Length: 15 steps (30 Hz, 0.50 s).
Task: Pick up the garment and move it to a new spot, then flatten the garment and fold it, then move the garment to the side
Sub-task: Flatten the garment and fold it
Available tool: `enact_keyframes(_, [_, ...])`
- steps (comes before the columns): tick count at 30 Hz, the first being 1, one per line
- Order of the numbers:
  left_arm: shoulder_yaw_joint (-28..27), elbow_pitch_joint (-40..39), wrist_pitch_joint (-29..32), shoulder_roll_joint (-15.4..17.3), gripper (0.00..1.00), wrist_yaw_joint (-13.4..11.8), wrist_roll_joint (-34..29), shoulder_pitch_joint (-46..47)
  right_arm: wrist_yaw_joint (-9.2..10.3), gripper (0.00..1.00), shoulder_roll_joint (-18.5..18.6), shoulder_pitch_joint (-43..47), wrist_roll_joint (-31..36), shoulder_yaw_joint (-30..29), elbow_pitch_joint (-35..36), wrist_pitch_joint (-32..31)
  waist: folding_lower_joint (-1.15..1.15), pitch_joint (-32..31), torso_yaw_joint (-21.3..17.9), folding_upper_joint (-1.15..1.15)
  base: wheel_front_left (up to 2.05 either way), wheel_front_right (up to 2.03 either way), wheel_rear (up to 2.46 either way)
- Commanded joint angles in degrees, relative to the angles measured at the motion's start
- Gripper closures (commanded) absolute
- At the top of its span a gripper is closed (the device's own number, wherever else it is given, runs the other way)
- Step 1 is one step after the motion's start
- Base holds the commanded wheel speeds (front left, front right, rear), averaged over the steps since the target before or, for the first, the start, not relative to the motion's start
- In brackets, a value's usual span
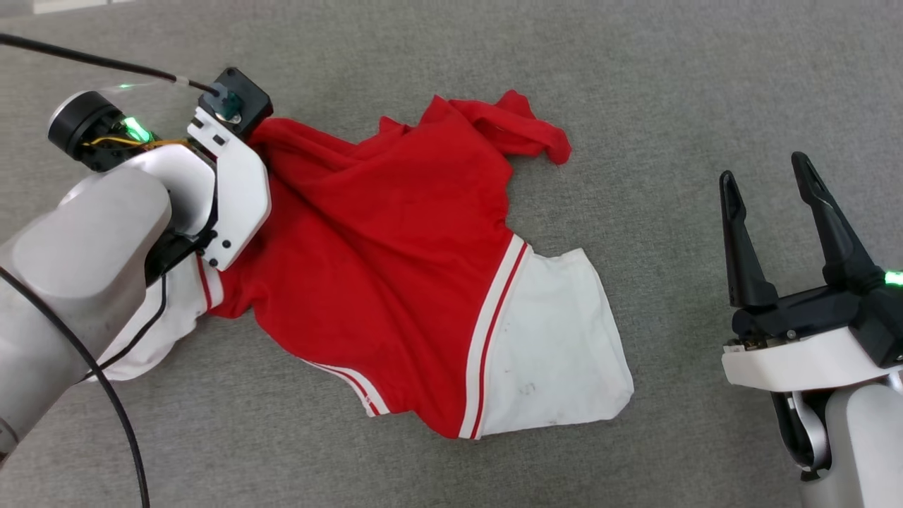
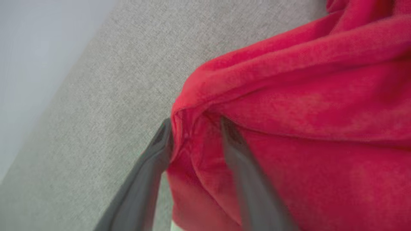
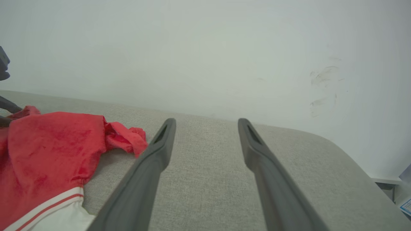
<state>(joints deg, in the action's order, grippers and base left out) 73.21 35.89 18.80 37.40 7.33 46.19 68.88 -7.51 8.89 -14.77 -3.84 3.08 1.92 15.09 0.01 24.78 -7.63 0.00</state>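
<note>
The red jersey (image 1: pixel 381 268) is lying crumpled mid-bench (image 1: pixel 635 85). The left hand (image 2: pixel 196 123) is straddling its far-left fold, half-closed, grip unclear. The right hand (image 1: pixel 765 169) is hovering wide open, empty. Pinching deeper before lifting is looking wise.

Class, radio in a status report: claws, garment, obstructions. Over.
Left claw straddles a fold of the garment, grip unclear. Right claw open, clear of cloth. Nothing blocking.

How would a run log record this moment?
left fingers: astride garment fold, grip unclear | right fingers: open, empty | garment: crumpled
</note>
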Motion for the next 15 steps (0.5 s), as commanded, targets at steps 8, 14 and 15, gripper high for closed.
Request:
enact_keyframes(8, [0.1,-5.5,-0.8,3.2,0.0,0.0,6.2,3.2,0.04,0.0,-0.4,2.6,-0.1,-0.5,-0.8,0.1,-0.01,-5.3,4.3,0.0,0.0,0.0,0.0])
enact_keyframes(14, [0.2,-16.1,10.6,11.2,0.0,0.0,11.0,2.2,0.04,0.0,-0.3,3.7,-0.4,-1.0,-0.7,0.1,-0.01,-6.9,6.5,0.0,0.0,0.0,0.0])
enact_keyframes(15, [0.1,-17.9,12.4,12.5,0.0,0.0,11.5,1.7,0.04,0.0,-0.3,3.8,-0.4,-1.1,-0.6,0.1,-0.01,-6.9,6.8,0.0,0.0,0.0,0.0])
